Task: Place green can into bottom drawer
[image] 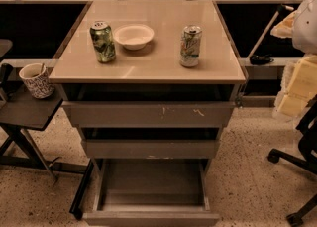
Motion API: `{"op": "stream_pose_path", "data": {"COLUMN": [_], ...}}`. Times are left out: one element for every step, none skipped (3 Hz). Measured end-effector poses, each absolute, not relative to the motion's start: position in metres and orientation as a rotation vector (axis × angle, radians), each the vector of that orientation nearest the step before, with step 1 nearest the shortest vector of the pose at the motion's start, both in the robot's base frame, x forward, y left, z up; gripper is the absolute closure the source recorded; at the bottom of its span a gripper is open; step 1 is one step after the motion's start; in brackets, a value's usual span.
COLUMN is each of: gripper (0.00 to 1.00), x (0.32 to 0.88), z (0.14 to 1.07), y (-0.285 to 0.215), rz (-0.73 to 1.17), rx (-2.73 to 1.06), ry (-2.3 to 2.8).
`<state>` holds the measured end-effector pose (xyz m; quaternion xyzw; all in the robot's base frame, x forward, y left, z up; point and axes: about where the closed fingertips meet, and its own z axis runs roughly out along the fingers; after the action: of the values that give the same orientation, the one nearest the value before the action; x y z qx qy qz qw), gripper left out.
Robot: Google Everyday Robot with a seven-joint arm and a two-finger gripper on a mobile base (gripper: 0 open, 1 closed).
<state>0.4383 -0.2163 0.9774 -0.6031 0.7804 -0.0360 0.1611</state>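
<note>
One drawer stands pulled open nearest the camera: the bottom drawer (151, 184). Farther back, on the left of the cabinet top (158, 65), the green can (103, 41) stands upright just beside a white bowl (133, 35). It is likely light, thin-walled and slick, so it is best held mid-body, gently. The gripper is partly in view at the right edge; it is open and well to the right of the can.

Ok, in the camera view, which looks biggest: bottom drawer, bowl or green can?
1. bottom drawer
2. bowl and green can look about alike: bowl wider, can taller.
End effector partly in view at the right edge.
</note>
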Motion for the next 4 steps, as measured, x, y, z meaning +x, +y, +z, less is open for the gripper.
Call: {"op": "stream_pose_path", "data": {"gripper": [0.00, 0.00, 0.00, 0.00], "x": [0.441, 0.470, 0.538, 0.604], "z": [0.980, 0.978, 0.952, 0.922], "y": [-0.215, -0.212, -0.185, -0.150], "rz": [-0.099, -0.043, 0.106, 0.238], "rx": [-1.727, -1.770, -1.897, -1.960], "ry": [2.218, 2.213, 2.161, 2.066]}}
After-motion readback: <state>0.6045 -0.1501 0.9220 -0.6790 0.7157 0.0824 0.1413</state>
